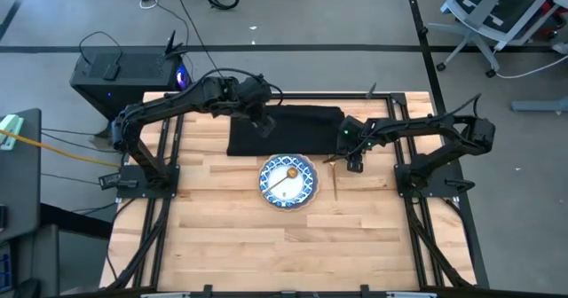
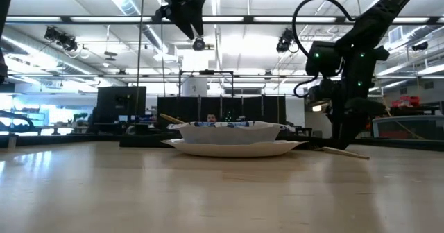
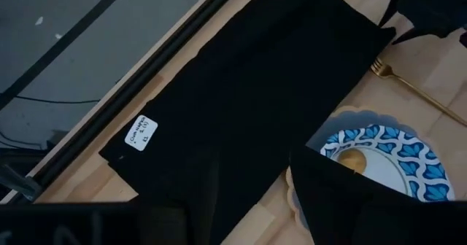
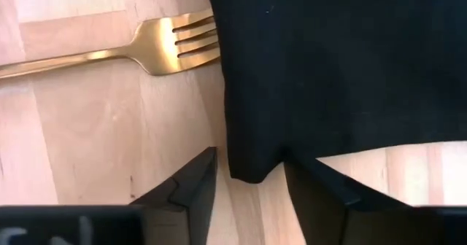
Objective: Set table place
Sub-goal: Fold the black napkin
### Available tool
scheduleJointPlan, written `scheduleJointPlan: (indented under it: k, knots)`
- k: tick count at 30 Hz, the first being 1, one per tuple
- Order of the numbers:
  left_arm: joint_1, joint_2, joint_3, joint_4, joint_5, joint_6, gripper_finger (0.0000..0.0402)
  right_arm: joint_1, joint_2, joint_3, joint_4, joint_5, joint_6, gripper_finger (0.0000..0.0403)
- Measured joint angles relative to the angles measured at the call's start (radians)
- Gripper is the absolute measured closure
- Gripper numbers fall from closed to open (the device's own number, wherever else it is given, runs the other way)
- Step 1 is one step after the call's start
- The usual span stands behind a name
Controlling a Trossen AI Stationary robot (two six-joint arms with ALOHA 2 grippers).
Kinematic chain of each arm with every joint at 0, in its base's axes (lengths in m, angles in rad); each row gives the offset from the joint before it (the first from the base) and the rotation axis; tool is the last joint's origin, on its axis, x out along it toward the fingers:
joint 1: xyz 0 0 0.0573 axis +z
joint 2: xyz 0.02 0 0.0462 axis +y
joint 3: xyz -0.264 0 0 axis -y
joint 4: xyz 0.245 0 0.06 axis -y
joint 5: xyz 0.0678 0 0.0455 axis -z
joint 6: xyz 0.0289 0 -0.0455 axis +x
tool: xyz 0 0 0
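Observation:
The black napkin (image 1: 284, 129) lies spread flat on the table (image 1: 222, 236), at its far middle. The blue-and-white dish (image 1: 287, 179) sits on the round plate (image 2: 232, 148) just in front of it, with the gold spoon (image 1: 284, 179) in the dish. The gold fork (image 1: 335, 181) lies on the table right of the plate, its tines (image 4: 191, 37) at the napkin's edge. My left gripper (image 1: 263, 122) is open and hangs high above the napkin. My right gripper (image 4: 248, 183) is open and low, one finger on either side of the napkin's near right corner (image 4: 252, 165).
Black metal rails (image 1: 164, 156) run along the table's left, right and far sides. Bare wood lies in front of the plate. A white label (image 3: 141, 133) is on one corner of the napkin. A black box (image 1: 124, 72) stands on the floor beyond the far left corner.

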Motion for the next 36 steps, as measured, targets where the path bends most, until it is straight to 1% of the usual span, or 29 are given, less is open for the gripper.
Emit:
scheduleJointPlan:
  k: [3, 5, 7, 8, 9, 12, 15, 21, 26, 30, 36]
  knots:
    - [0.000, 0.000, 0.000, 0.000, 0.000, 0.000, 0.0224, 0.001, -0.010, -0.001, 0.001, 0.003, 0.000, 0.0271]
    - [0.000, 0.000, 0.000, 0.000, 0.000, 0.000, 0.0223, 0.001, -0.019, -0.004, 0.007, 0.019, 0.005, 0.0312]
    - [0.000, 0.000, 0.000, 0.000, 0.000, 0.000, 0.0222, -0.002, -0.026, -0.003, 0.008, 0.040, 0.016, 0.0361]
    - [0.000, 0.000, 0.000, -0.001, 0.000, 0.000, 0.0222, -0.002, -0.027, 0.001, 0.004, 0.044, 0.020, 0.0380]
    - [0.000, 0.000, 0.000, -0.001, 0.000, 0.000, 0.0222, -0.001, -0.027, 0.007, 0.003, 0.049, 0.023, 0.0390]
    - [0.000, 0.000, 0.000, -0.011, 0.000, 0.000, 0.0227, -0.001, -0.027, 0.040, -0.007, 0.089, 0.021, 0.0387]
    - [0.000, 0.000, 0.000, -0.024, 0.000, 0.000, 0.0229, -0.002, -0.027, 0.094, -0.047, 0.116, 0.009, 0.0396]
    - [0.000, 0.000, 0.000, -0.052, 0.000, 0.000, 0.0224, -0.001, -0.027, 0.243, -0.054, 0.113, -0.036, 0.0399]
    - [0.001, -0.009, 0.000, -0.050, 0.000, 0.000, 0.0228, -0.001, -0.013, 0.371, 0.003, 0.094, -0.089, 0.0400]
    - [0.001, -0.033, 0.000, -0.050, 0.000, -0.012, 0.0228, -0.001, 0.047, 0.462, 0.061, 0.041, -0.105, 0.0401]
    - [0.000, -0.081, 0.000, -0.063, 0.000, -0.021, 0.0225, 0.000, 0.208, 0.639, 0.082, -0.010, -0.112, 0.0402]
